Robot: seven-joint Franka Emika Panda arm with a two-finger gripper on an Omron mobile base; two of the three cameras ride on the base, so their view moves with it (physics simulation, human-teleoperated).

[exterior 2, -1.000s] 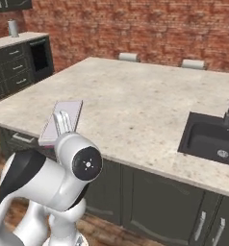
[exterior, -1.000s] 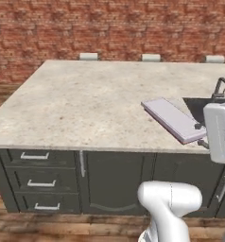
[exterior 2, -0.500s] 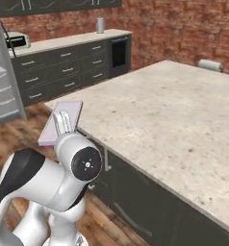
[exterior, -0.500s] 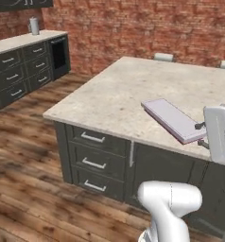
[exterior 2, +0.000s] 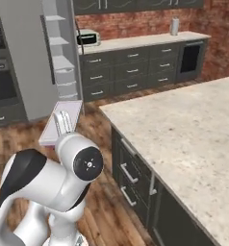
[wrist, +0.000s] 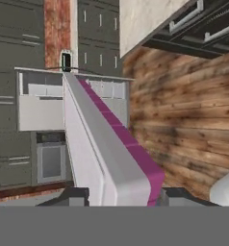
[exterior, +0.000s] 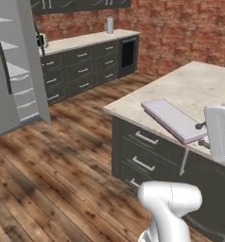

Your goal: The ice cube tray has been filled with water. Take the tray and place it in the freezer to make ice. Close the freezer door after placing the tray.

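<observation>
The gripper (wrist: pixel 117 194) is clamped on the near end of the ice cube tray (exterior: pixel 173 119), one dark finger on each side of the slab, which juts out away from the hand and is carried in the air, off any surface. From the left camera the tray hangs beside the near corner of the island desk (exterior: pixel 194 87); from the right camera it sits just above the arm's white elbow. Below it runs a wooden plank floor (exterior: pixel 53 165). Farther off on the left stands the freezer (exterior 2: pixel 37 57), open, with white shelves showing. Beyond, dark drawer cabinets (exterior: pixel 81 66) line a red brick wall (exterior: pixel 180 28).
</observation>
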